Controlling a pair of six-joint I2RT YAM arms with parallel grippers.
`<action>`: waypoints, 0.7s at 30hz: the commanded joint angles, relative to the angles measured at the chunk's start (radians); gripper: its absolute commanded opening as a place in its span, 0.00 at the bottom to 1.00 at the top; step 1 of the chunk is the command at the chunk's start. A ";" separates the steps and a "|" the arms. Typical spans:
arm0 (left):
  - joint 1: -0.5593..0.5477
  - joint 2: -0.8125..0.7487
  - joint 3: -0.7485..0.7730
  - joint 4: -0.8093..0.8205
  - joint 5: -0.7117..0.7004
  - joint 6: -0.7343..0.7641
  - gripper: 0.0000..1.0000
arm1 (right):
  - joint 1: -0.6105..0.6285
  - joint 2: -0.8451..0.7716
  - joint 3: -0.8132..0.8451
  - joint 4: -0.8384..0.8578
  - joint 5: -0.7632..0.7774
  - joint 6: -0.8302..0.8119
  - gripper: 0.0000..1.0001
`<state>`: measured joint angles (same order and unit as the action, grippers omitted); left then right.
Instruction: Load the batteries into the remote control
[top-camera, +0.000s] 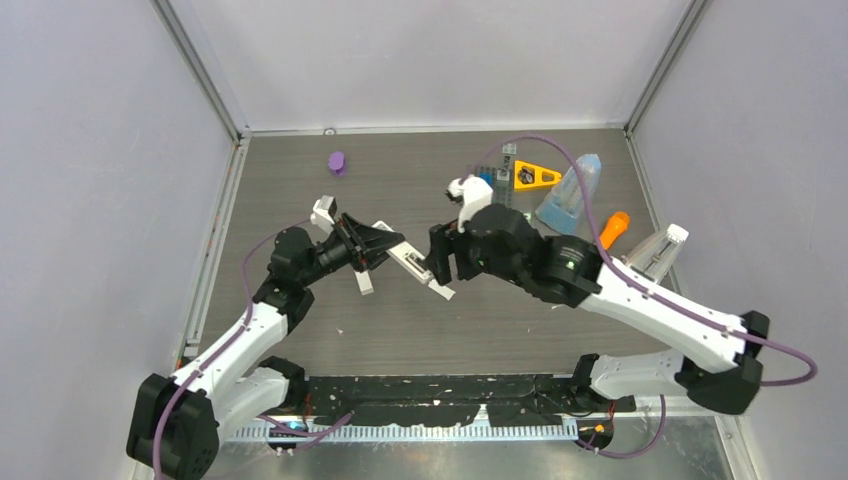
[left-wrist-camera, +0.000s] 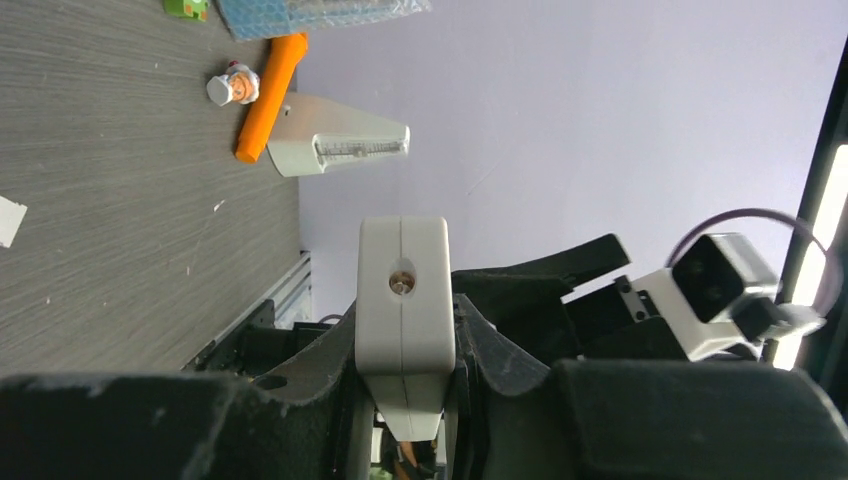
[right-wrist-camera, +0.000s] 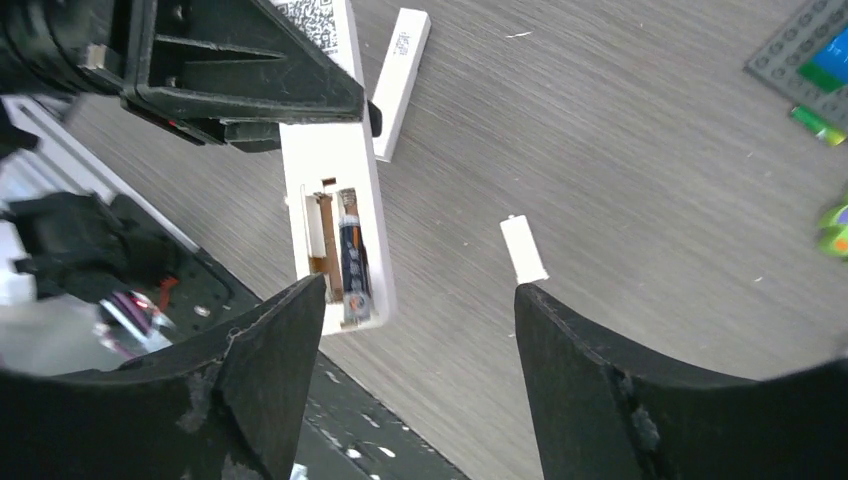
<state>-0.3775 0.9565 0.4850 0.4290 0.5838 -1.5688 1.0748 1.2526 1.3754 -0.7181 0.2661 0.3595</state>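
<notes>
My left gripper (top-camera: 375, 247) is shut on one end of the white remote control (top-camera: 415, 265), holding it above the table; in the left wrist view the remote's end (left-wrist-camera: 402, 300) sits clamped between the black fingers. The right wrist view shows the remote's open battery bay (right-wrist-camera: 340, 230), with one blackish battery (right-wrist-camera: 352, 260) lying in the right slot and the left slot (right-wrist-camera: 322, 235) bare. My right gripper (right-wrist-camera: 420, 290) hangs open just off the remote's free end, nothing between its fingers. In the top view it (top-camera: 437, 262) is right at the remote's tip.
A white bar (top-camera: 365, 283) lies on the table under the remote, and a short white piece (right-wrist-camera: 523, 250) lies nearby. Back right hold a yellow triangle (top-camera: 535, 177), blue bag (top-camera: 572, 195), orange carrot toy (top-camera: 613, 228) and white wedge (top-camera: 660, 250). A purple object (top-camera: 338, 162) sits back left.
</notes>
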 joint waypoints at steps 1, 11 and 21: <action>0.000 -0.015 -0.017 0.048 -0.018 -0.102 0.00 | -0.021 -0.162 -0.193 0.288 -0.026 0.226 0.76; 0.000 -0.040 -0.027 0.043 -0.047 -0.212 0.00 | -0.043 -0.279 -0.371 0.500 -0.043 0.398 0.76; 0.000 -0.057 -0.032 0.039 -0.052 -0.235 0.00 | -0.057 -0.310 -0.398 0.496 -0.015 0.432 0.56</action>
<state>-0.3775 0.9226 0.4587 0.4286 0.5400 -1.7786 1.0237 0.9699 0.9760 -0.2806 0.2253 0.7601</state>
